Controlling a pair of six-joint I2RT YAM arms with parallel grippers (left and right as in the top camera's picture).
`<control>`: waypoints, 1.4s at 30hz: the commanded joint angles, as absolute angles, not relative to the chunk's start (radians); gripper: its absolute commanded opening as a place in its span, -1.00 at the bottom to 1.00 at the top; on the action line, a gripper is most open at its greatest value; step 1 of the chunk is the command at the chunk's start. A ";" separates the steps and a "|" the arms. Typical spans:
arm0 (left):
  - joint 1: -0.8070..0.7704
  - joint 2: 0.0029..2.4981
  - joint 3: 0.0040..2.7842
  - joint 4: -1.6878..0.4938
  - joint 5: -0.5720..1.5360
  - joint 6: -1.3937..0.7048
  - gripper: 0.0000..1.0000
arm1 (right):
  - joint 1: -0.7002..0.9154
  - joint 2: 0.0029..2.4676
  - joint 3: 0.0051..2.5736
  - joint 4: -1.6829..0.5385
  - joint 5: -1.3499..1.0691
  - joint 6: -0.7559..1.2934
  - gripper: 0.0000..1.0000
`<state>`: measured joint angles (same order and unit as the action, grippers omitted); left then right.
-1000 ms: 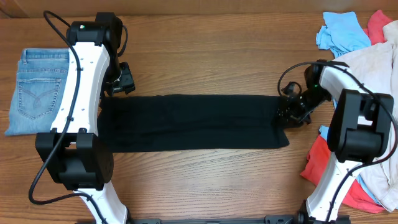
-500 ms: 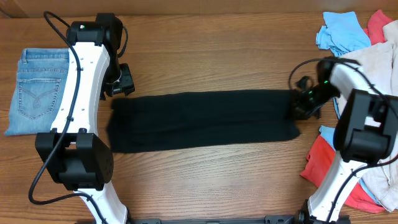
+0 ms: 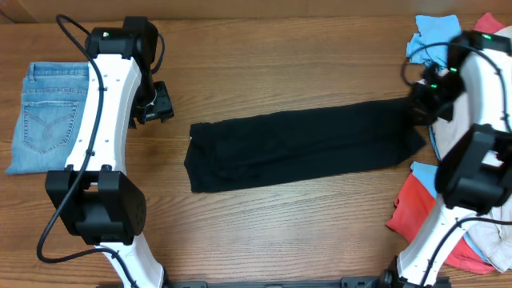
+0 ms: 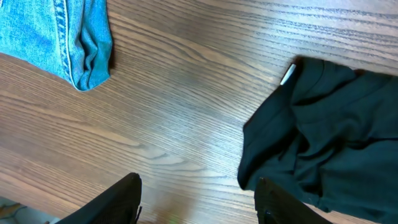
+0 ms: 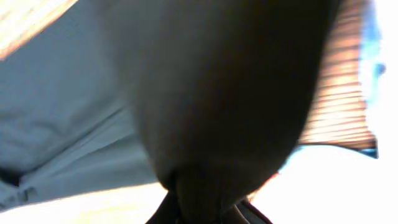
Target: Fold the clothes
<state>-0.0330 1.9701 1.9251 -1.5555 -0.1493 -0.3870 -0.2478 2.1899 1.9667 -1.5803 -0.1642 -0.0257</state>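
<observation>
Black T-shirt (image 3: 304, 148) between folded jeans (image 3: 48, 116) and clothes pile (image 3: 440, 40)

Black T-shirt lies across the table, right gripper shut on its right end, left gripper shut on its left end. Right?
Not quite: the left gripper is open, not shut on the left end. The left wrist view shows it over bare table, apart from the black T-shirt. The rest holds: the T-shirt lies across the table and the right gripper is shut on its right end.

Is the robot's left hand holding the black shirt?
No. The left gripper hangs open over the wooden table, and the black shirt lies off to one side, held by the right gripper.
</observation>
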 commanded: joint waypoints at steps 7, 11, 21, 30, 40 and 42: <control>-0.039 1.968 1.933 -1.551 -0.137 -0.374 0.24 | 0.087 2.164 1.985 -1.648 -0.138 -0.004 -0.91; -0.039 1.969 1.933 -1.551 -0.137 -0.374 0.23 | 0.201 2.164 1.982 -1.638 -0.138 0.005 -0.89; -0.039 1.968 1.933 -1.547 -0.137 -0.374 0.23 | 0.380 2.170 1.965 -1.586 -0.138 0.005 -0.73; -0.039 1.968 1.933 -1.547 -0.137 -0.366 0.23 | 0.407 2.170 1.904 -1.513 -0.139 0.004 -0.40; -0.039 1.969 1.933 -1.548 -0.137 -0.366 0.23 | 0.405 2.170 1.903 -1.447 -0.125 -0.007 -0.30; -0.039 1.968 1.933 -1.547 -0.137 -0.366 0.24 | 0.403 2.170 1.903 -1.445 -0.099 -0.006 -0.30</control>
<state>-0.0330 1.9701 1.9251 -1.5478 -0.1490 -0.3859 0.4065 2.1899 1.9091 -1.4498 -0.1341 -0.0013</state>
